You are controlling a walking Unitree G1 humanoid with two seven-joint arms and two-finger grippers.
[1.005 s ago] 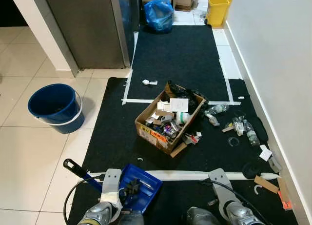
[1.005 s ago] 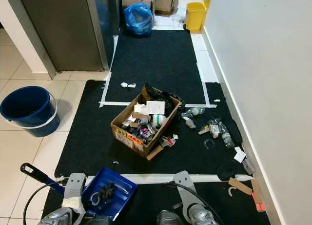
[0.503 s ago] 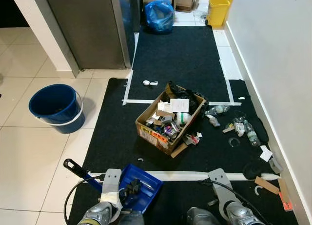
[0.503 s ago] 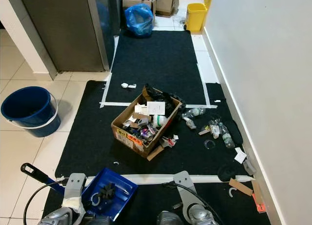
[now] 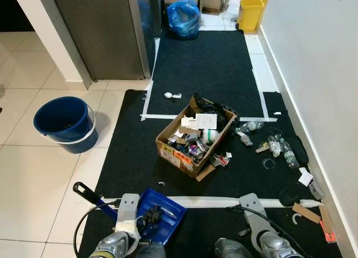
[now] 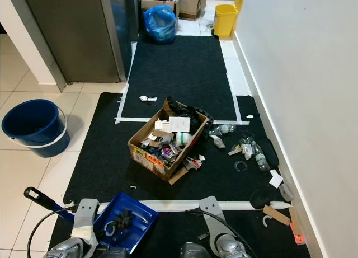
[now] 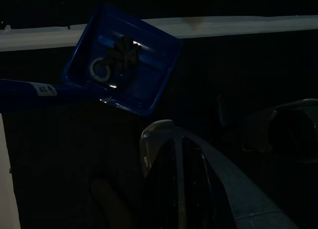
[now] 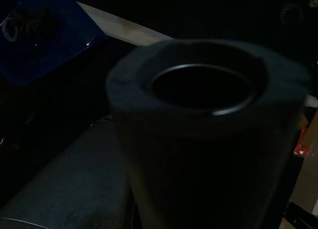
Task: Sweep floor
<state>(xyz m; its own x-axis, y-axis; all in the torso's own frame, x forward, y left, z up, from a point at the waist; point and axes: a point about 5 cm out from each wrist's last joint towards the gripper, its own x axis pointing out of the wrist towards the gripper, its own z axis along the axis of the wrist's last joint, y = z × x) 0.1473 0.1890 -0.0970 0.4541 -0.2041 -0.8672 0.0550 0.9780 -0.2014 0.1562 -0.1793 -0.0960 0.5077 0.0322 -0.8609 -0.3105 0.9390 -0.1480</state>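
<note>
A blue dustpan [image 5: 162, 215] lies at the bottom of the frame, left of centre, on the black mat [image 5: 134, 157], partly over a white tape line [image 5: 218, 201]. Some dark scraps and a small ring are inside it. Its blue handle [image 5: 92, 197] with a black end goes out to the upper left over the white tiles.

The left arm [image 5: 120, 238] and the right arm [image 5: 260, 235] hang low at the bottom edge. Whether the fingers of either gripper are apart or together, I cannot tell. In the right wrist view a dark round tube [image 8: 198, 134] stands close before the camera, blurred.

In the middle of the frame a cardboard box [image 5: 193, 137] full of rubbish stands on the mat. To the right of it, small litter [image 5: 277, 149] is scattered toward the white wall [image 5: 319, 62]. A blue bucket [image 5: 62, 123] stands on the tiles at the left. At the top are a blue bag [image 5: 182, 17] and a yellow bin [image 5: 249, 12].
</note>
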